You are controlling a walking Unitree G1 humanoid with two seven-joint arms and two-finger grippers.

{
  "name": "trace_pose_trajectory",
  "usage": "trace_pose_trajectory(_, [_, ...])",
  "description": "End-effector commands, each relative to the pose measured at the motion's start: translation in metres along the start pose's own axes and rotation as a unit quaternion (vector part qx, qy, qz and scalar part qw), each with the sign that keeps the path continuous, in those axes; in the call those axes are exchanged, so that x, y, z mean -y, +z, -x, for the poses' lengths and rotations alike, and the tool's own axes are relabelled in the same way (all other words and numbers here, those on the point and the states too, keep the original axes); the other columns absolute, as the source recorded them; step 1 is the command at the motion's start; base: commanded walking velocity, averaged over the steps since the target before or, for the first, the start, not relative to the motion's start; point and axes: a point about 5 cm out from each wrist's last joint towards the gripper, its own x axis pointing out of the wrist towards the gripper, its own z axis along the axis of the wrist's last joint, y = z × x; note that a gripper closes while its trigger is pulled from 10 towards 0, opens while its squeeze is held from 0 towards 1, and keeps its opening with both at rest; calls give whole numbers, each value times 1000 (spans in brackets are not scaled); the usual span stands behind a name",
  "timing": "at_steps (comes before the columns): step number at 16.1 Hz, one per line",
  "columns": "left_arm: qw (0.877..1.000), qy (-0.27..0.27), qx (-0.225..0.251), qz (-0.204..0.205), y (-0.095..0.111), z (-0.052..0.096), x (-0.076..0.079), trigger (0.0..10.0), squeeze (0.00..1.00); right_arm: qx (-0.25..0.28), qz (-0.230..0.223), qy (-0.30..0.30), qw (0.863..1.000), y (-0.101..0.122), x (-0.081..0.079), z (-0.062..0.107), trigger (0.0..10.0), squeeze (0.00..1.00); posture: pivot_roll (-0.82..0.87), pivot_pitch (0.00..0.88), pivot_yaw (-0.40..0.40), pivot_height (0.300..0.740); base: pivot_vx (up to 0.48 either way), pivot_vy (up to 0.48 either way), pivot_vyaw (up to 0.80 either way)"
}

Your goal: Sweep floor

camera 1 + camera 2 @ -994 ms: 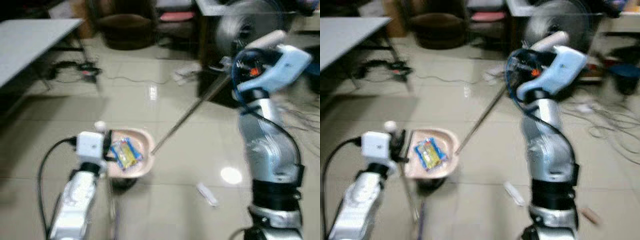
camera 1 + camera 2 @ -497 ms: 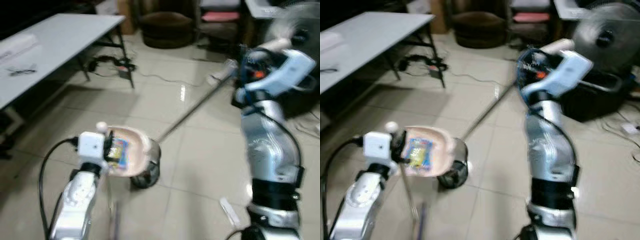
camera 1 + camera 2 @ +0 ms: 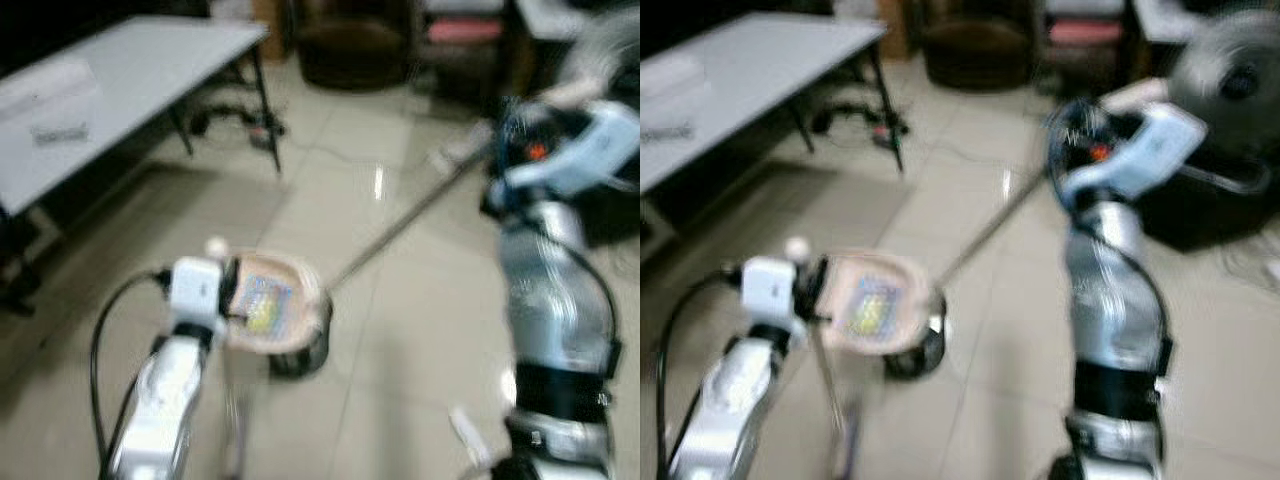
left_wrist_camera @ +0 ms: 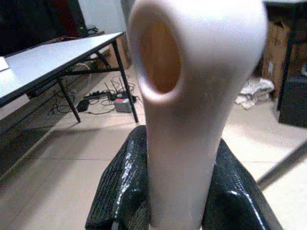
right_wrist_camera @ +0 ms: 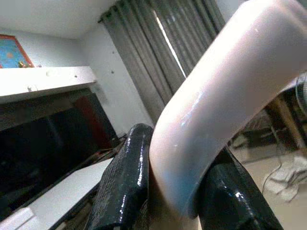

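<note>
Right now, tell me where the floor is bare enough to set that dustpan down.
Bare tiles lie between the dustpan and the right arm, and toward the grey table. Crowded spots: cables and a power strip under the table's far end, and a white scrap near the right arm.

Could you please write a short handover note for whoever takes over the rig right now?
Left hand: shut on the broom handle; the dustpan is held up off the floor with a colourful wrapper in it.
Right hand: shut on the dustpan handle; the dustpan's pole slants down to the pan.
Done: one wrapper collected.
Left: a white scrap lies on the tiles by the right arm; sweep it in.
</note>
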Motion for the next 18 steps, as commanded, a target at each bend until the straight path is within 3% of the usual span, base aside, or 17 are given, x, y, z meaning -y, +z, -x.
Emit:
trace_pose_trajectory(1, [1000, 8, 5, -15, 3, -2, -8, 10000, 0, 24, -18, 23, 999, 7, -14, -1, 10000, 0, -13, 21, 84, 740, 296, 0, 0])
trace_pose_trajectory(12, [1000, 3, 6, -15, 3, -2, -7, 10000, 0, 25, -10, 21, 999, 7, -11, -1, 10000, 0, -13, 20, 86, 740, 298, 0, 0])
trace_pose_trajectory(16, [1000, -4, 4, -17, 2, -1, -6, 10000, 0, 26, 4, 20, 999, 8, -9, -1, 10000, 0, -15, 22, 87, 740, 219, 0, 0])
trace_pose_trajectory(18, [1000, -8, -1, -17, 0, -1, -5, 10000, 0, 24, 35, 20, 999, 8, -8, -1, 10000, 0, -14, 22, 87, 740, 0, 0, 0])
